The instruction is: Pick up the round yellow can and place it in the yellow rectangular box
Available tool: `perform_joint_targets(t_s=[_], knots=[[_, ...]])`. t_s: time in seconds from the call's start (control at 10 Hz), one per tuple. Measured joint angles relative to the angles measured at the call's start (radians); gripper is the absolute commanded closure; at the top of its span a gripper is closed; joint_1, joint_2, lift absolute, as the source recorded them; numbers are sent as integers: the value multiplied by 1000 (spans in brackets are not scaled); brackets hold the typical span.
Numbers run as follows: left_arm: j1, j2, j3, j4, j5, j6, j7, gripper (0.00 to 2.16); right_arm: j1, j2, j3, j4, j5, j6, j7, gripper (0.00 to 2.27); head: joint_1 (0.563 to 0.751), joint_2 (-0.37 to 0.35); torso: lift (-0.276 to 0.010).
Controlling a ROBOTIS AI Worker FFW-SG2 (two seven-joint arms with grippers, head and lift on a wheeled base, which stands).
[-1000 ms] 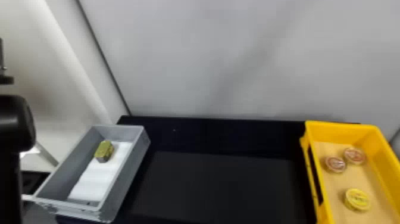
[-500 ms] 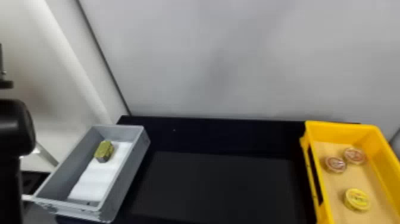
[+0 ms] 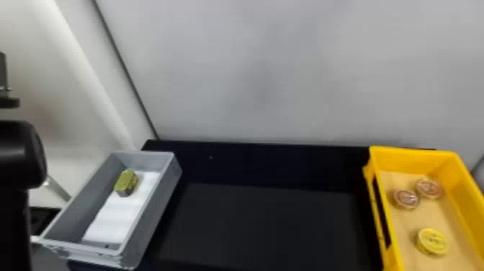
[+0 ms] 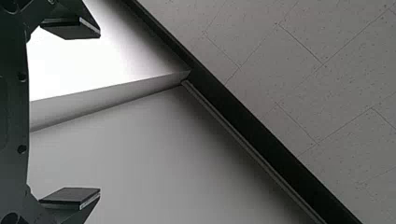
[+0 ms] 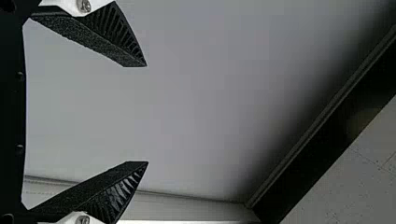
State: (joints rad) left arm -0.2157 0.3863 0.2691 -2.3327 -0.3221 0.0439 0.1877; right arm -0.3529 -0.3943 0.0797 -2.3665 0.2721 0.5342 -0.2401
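Observation:
The round yellow can (image 3: pixel 432 242) lies on the tan floor of the yellow rectangular box (image 3: pixel 446 158), toward the near end, apart from two round reddish-lidded cans. My left arm (image 3: pixel 21 155) stands raised at the left edge of the head view, beside the grey box. In the left wrist view my left gripper (image 4: pixel 99 113) is open, nothing between its fingers, facing wall and ceiling. My right gripper (image 5: pixel 147 114) is likewise open and unloaded in the right wrist view, facing a pale wall, away from the can.
At the left, a grey box (image 3: pixel 153 212) holds a yellow-green angular tin (image 3: pixel 126 182) on white padding. A black tabletop (image 3: pixel 259 223) spans the space between the two boxes. Behind it rises a pale wall (image 3: pixel 273 72). Two reddish cans (image 3: pixel 406 199) sit farther back in the yellow box.
The left arm has sunk very slightly in the head view compared with a second ago. Cans and boxes have kept their places.

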Motion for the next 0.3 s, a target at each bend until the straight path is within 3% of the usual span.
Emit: perform_joint_targets(t_s=[0.3], knots=[[-5, -19, 2, 2, 0, -11, 2, 91, -2, 0, -5, -2, 0, -24, 4, 44, 704, 192, 0]])
